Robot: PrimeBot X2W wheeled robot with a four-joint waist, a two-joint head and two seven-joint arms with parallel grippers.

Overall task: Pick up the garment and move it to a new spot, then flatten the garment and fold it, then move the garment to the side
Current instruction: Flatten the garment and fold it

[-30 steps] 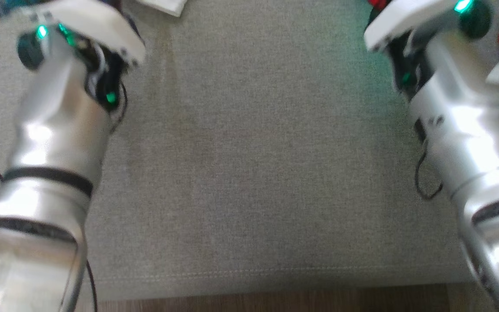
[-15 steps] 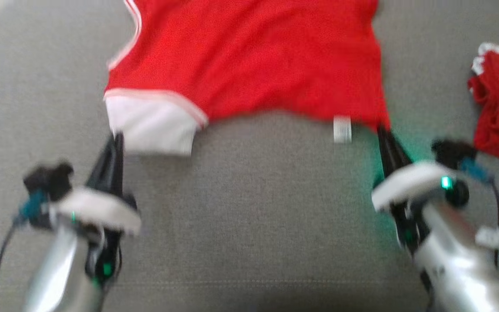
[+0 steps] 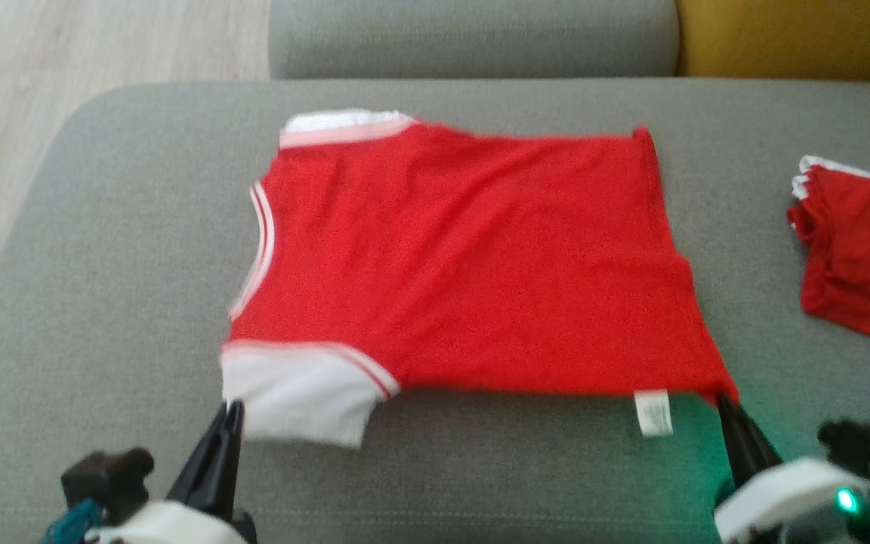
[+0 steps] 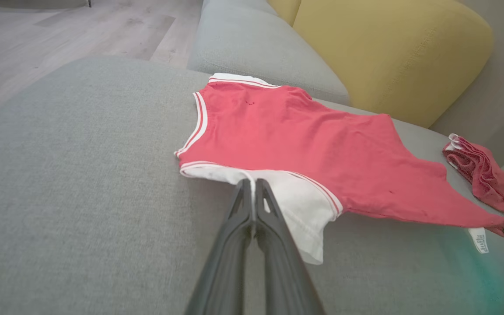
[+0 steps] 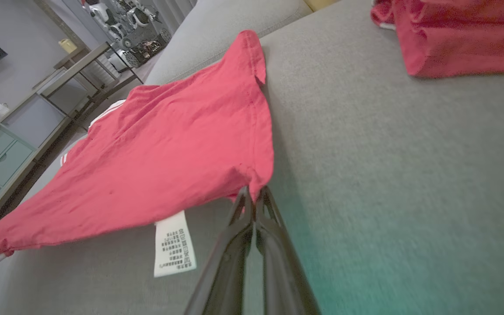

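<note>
While both my jaws clamp near corners of the garment (image 3: pixel 473 257), spread flat on the sofa (image 3: pixel 103 249), folding and side-move remain.

The T-shirt (image 3: pixel 473 257) is red with white sleeves and white-striped trim. The sofa seat (image 3: pixel 103 227) is grey, the back cushion (image 3: pixel 797 38) mustard yellow.

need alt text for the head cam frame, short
A red shirt with white sleeves lies spread on a grey sofa seat. The left claw is shut on its near white sleeve and the right claw is shut on its near hem corner. A second red garment lies folded at the right edge.
</note>
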